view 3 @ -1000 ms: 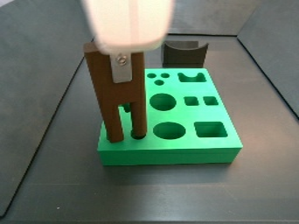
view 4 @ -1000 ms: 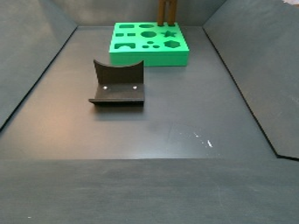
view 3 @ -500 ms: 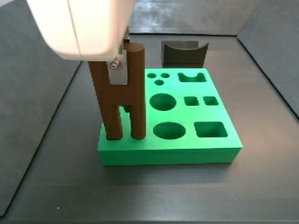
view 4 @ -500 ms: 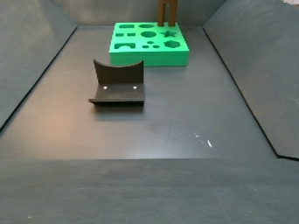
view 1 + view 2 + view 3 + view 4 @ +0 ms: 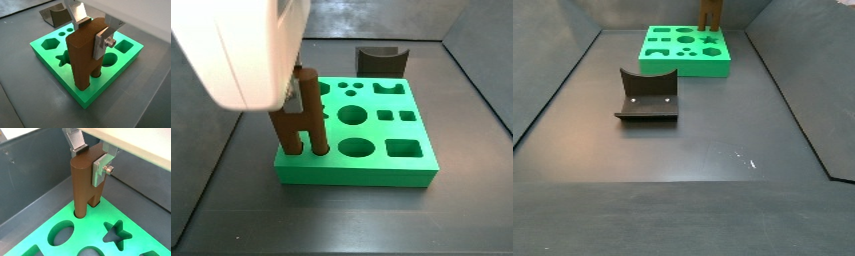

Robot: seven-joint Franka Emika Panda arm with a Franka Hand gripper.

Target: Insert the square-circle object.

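The square-circle object (image 5: 83,60) is a tall brown piece that stands upright with both legs down in holes at a corner of the green block (image 5: 85,97). It also shows in the second wrist view (image 5: 81,183) and in both side views (image 5: 302,128) (image 5: 711,12). My gripper (image 5: 93,34) is shut on its top, one silver finger on each flat side, as the close view (image 5: 91,160) shows too. In a side view the gripper (image 5: 301,92) hangs under the big white wrist body, which hides part of the piece's top.
The green block (image 5: 358,172) (image 5: 684,62) has several other shaped holes: star, circles, squares, hexagon. A dark fixture with a curved top (image 5: 647,95) (image 5: 381,58) stands on the grey floor apart from the block. Dark walls enclose the floor.
My gripper has come down with the brown piece. Its legs have sunk deeper into the block's holes, so less of it stands above the block.
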